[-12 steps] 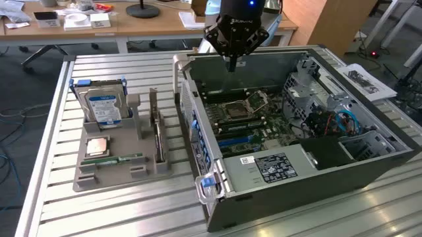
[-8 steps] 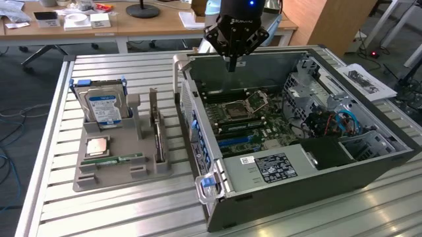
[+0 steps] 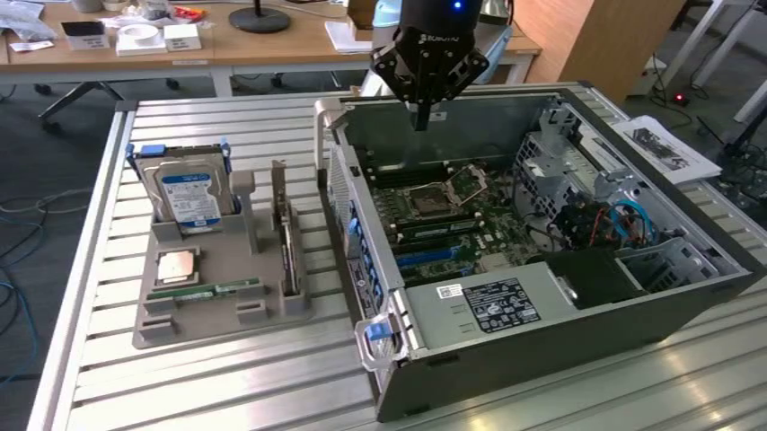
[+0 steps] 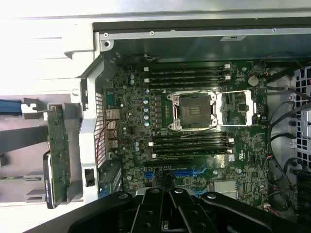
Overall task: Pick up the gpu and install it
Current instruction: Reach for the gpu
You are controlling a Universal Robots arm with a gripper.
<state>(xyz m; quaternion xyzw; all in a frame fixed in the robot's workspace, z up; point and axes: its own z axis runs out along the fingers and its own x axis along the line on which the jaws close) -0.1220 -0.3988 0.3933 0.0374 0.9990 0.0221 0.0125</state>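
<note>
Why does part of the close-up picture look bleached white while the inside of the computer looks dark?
Wrist view: the metal table beside the computer case is washed out by glare, while the circuit board inside lies in dimmer light. Exterior view: the same table is evenly lit, its slats plain.

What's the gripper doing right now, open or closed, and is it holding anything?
Gripper: closed, holding nothing, above the open computer case; the gpu stands in the grey holder beside the case.
</note>
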